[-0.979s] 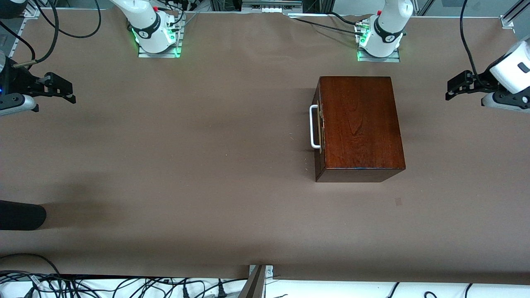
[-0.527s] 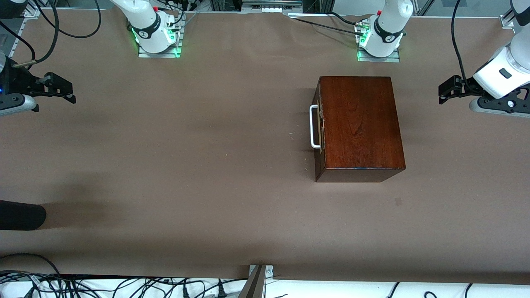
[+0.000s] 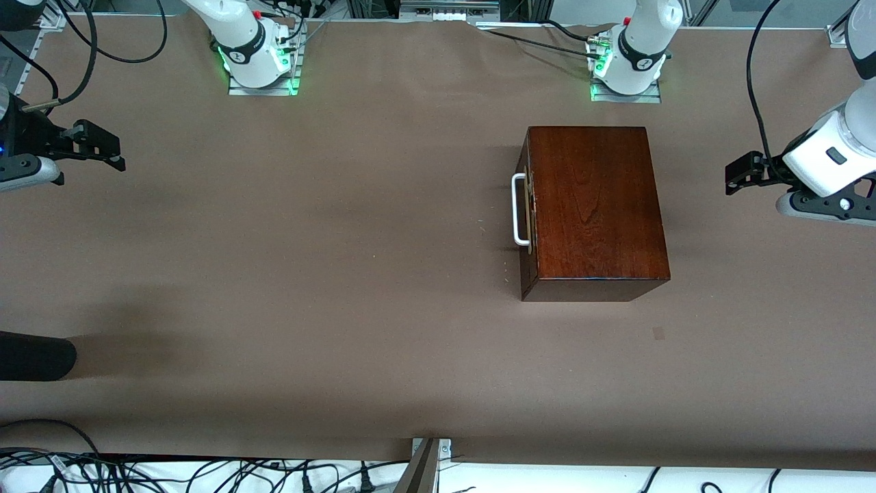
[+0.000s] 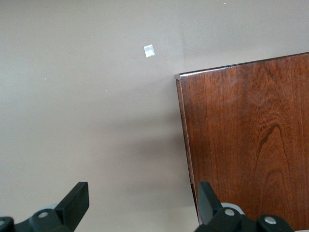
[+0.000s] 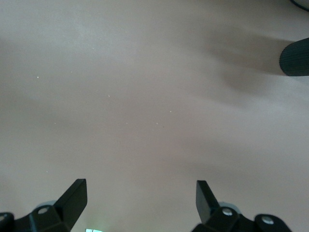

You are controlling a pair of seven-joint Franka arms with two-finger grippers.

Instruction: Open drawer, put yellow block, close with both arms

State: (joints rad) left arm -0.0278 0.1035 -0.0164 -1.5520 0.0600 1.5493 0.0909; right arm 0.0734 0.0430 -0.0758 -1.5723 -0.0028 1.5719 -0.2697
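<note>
Drawer (image 3: 528,209) shut; left gripper (image 3: 738,173) open beside box (image 3: 594,205), right gripper (image 3: 102,146) apparently open, waiting

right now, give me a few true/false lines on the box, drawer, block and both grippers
1. The drawer is pulled out of the box. False: it sits shut, its white handle close against the front.
2. The left gripper is open. True.
3. The right gripper grips the handle. False: it hangs open over bare table at the right arm's end.
4. No yellow block shows in any view. True.
5. The left gripper rests on the box's top. False: it is beside the box, over the table.
</note>
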